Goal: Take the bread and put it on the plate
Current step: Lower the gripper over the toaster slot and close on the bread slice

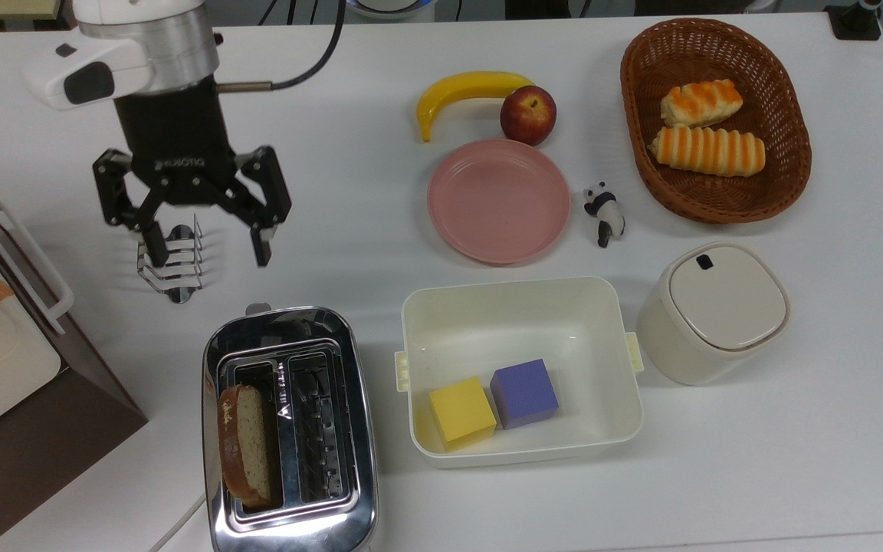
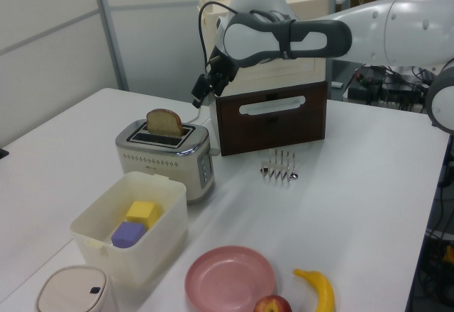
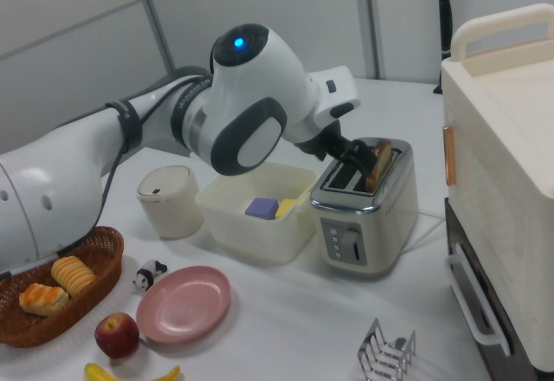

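Observation:
The bread [image 1: 246,448], a brown speckled slice, stands upright in the left slot of a chrome toaster [image 1: 357,429] near the top view's lower left. It also sticks out of the toaster [image 2: 167,159] in the left view as bread [image 2: 164,123]. The pink plate [image 1: 499,201] lies bare in the middle of the table, seen too as plate [image 2: 230,278]. My gripper [image 1: 209,257] hangs open in the air over a metal toast rack [image 1: 173,268], beyond the toaster's far end, holding nothing. In the left view the gripper [image 2: 202,91] is above and behind the bread.
A white tub [image 1: 522,307] holding a yellow and a purple cube sits right of the toaster. A lidded canister [image 1: 721,307], a panda figure [image 1: 604,213], an apple [image 1: 528,115], a banana [image 1: 464,90] and a wicker basket [image 1: 790,146] of rolls surround the plate. A brown-and-cream box [image 1: 12,383] stands at the top view's left edge.

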You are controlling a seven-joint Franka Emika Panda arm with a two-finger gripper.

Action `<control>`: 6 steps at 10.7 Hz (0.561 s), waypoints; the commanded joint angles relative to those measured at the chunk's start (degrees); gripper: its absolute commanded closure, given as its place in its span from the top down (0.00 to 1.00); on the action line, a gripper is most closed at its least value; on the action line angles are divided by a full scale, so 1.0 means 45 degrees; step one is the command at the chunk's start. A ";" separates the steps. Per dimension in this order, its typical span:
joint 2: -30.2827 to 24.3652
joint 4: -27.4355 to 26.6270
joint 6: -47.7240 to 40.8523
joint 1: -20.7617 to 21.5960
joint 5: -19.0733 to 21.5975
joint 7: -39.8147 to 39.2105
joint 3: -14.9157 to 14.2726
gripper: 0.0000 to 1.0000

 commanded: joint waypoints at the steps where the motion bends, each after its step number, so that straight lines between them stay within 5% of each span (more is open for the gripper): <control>1: 0.0523 -0.0244 0.2663 0.0121 0.1170 0.0261 -0.0049 1.00; 6: 0.1792 -0.0244 0.6203 0.0160 0.1193 0.0242 0.0477 1.00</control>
